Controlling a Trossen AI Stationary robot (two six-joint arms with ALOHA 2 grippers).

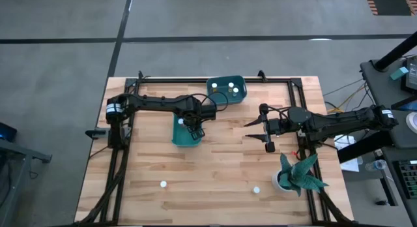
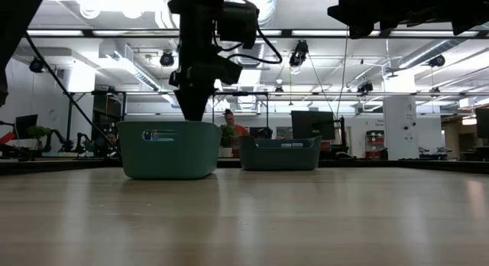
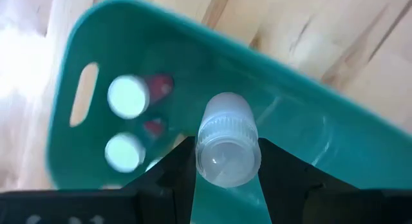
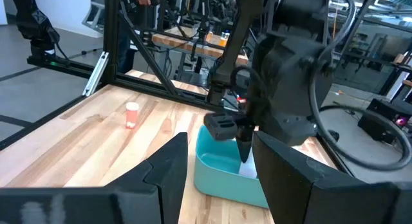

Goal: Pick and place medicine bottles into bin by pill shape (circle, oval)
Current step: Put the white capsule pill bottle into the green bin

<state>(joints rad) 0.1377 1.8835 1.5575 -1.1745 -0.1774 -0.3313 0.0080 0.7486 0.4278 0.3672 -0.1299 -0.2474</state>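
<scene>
Left tool point(image 3: 225, 161) with bottle point(image 3: 226, 141) inside bin rim point(image 3: 322, 98)

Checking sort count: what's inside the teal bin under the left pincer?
Left wrist view shows three white-capped bottles on the teal bin's floor, plus reddish marks beside them. The left pincer, shut on a clear bottle, covers part of the floor there.

The high view looked straight down on the whole table point(image 1: 215, 168). The low view sat at tabletop height, facing level across it into the room. The left wrist view looked closely down into the near teal bin point(image 3: 309, 121); the right wrist view faced that same bin point(image 4: 222, 163) from farther off.
</scene>
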